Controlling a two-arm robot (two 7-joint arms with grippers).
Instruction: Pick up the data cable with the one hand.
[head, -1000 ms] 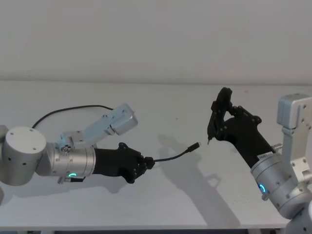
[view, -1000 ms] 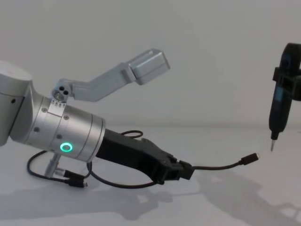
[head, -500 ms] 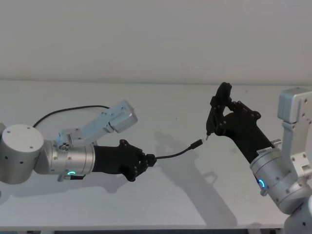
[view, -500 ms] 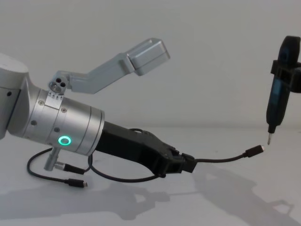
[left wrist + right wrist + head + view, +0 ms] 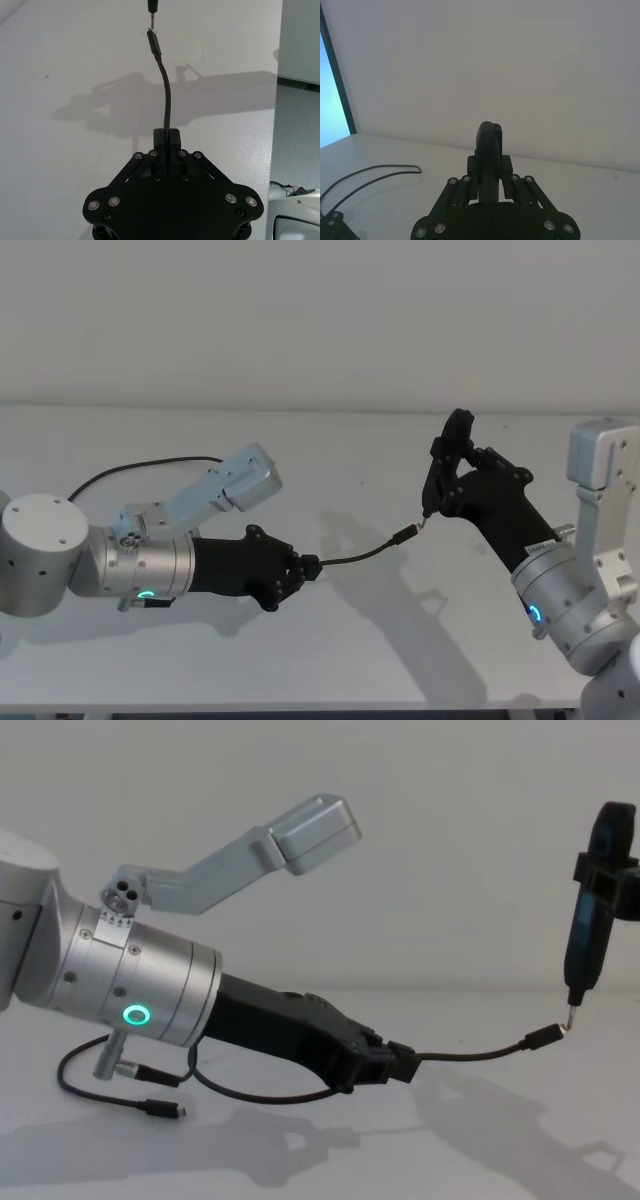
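1. Table (image 5: 330,660), white and matte, carries both arms in front of a plain pale wall.
2. The left gripper (image 5: 305,568) reaches across above the table top, a black angular claw on a thick silver cylinder with a glowing green ring (image 5: 136,1015).
3. Its fingers are pressed together on the data cable (image 5: 355,555), pinching the black cord a little behind its free end.
4. From the pinch, the cable's free length juts forward in a shallow arc, off the table, with its shadow lying below.
5. The cable's small plug (image 5: 543,1038) has a metallic tip at its end, held in the air.
6. The rest of the cable trails back under the left arm and loops on the table (image 5: 250,1095); one long curve shows behind the arm in the head view.
7. The right gripper (image 5: 436,502) reaches in roughly level from the right, closed around a slim black tool (image 5: 590,935).
8. The tool's thin pointed tip (image 5: 568,1016) hangs down and meets the plug's metallic end; in the left wrist view the two are end to end (image 5: 151,29).
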